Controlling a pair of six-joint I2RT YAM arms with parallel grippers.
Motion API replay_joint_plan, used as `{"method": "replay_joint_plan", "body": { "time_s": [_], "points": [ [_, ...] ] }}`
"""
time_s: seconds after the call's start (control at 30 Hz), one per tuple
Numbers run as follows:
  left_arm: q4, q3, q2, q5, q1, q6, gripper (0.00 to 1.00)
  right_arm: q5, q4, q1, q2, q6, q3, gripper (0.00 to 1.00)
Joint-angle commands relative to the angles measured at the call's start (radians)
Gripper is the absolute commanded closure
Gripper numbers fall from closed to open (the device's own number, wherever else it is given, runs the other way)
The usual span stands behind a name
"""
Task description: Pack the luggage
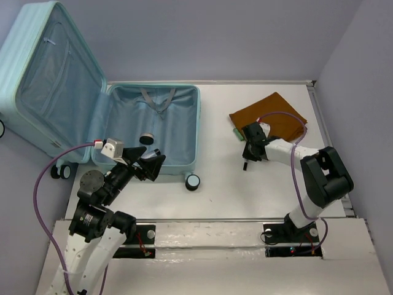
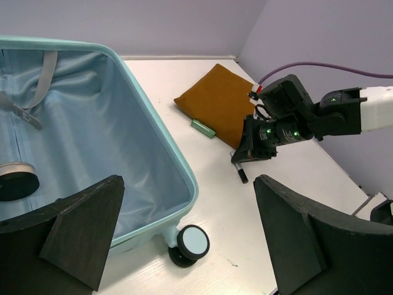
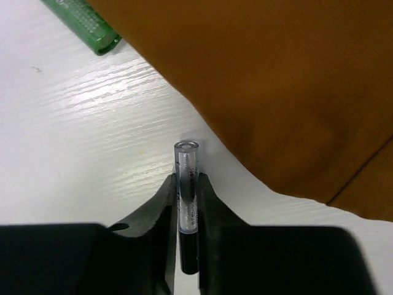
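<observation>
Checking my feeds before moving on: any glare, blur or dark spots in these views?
Top view: even light, sharp, only soft shadows. Left wrist view: suitcase and right hand clear, its own fingers loom dark. Right wrist view: bright sheen on the table near the pen; cloth sharp.

Seen from above, the luggage (image 1: 178,123) runs off the picture at 9 o'clock. One wheel (image 1: 1,128) there shows only a thin sliver.

The left wrist view cuts the round black thing (image 2: 18,184) at 9 o'clock. It cuts the left gripper (image 2: 189,181) fingers at 6 o'clock.

The right wrist view cuts the orange-brown cloth (image 3: 276,80) at 12 and 3 o'clock. It cuts the green thing (image 3: 86,24) at 11 o'clock.

The right gripper (image 3: 187,184) squeezes a thin clear tube (image 3: 186,160). The print on the tube is too small to read.
</observation>
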Motion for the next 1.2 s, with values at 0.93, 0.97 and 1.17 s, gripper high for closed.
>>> {"method": "replay_joint_plan", "body": {
  "time_s": [0.93, 0.97, 1.17],
  "points": [
    [0.052, -0.007, 0.022, 0.021, -0.002, 0.005, 0.01, -0.134, -0.142, 0.018, 0.181, -0.458, 0.54, 0.57],
    [0.053, -0.007, 0.022, 0.019, -0.002, 0.003, 0.01, -0.115, -0.151, 0.018, 0.203, -0.473, 0.557, 0.59],
    [0.051, -0.007, 0.024, 0.012, -0.002, 0.003, 0.01, -0.063, -0.188, -0.003, 0.312, -0.518, 0.645, 0.64]
  ]
}}
